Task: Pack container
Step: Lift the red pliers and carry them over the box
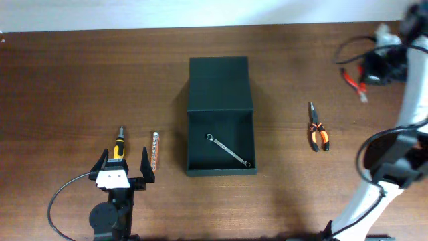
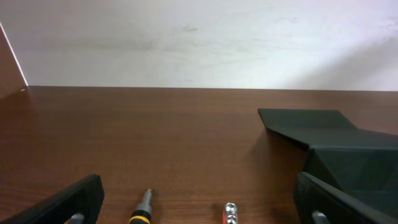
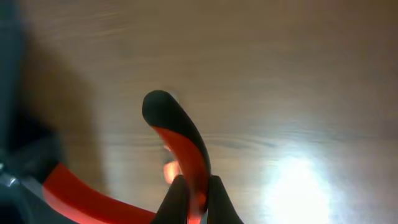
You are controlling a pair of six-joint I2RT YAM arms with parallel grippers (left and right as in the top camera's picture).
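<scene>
The container (image 1: 221,90) is a dark matte box in the table's middle, with its flap lid open toward the back. It also shows in the left wrist view (image 2: 339,146). A silver wrench (image 1: 227,148) lies inside it. My left gripper (image 1: 125,169) is open and empty near the front left edge. A yellow-and-black screwdriver (image 1: 119,146) and an orange bit strip (image 1: 154,150) lie just ahead of it, between its fingers in the left wrist view (image 2: 199,211). My right gripper (image 1: 373,67) is at the far right back, shut on a red-handled plier-like tool (image 3: 180,134).
Orange-and-black needle-nose pliers (image 1: 317,131) lie right of the container. The right arm's white links and black cables (image 1: 388,161) stand along the right edge. A white wall (image 2: 199,37) rises behind the table's back edge.
</scene>
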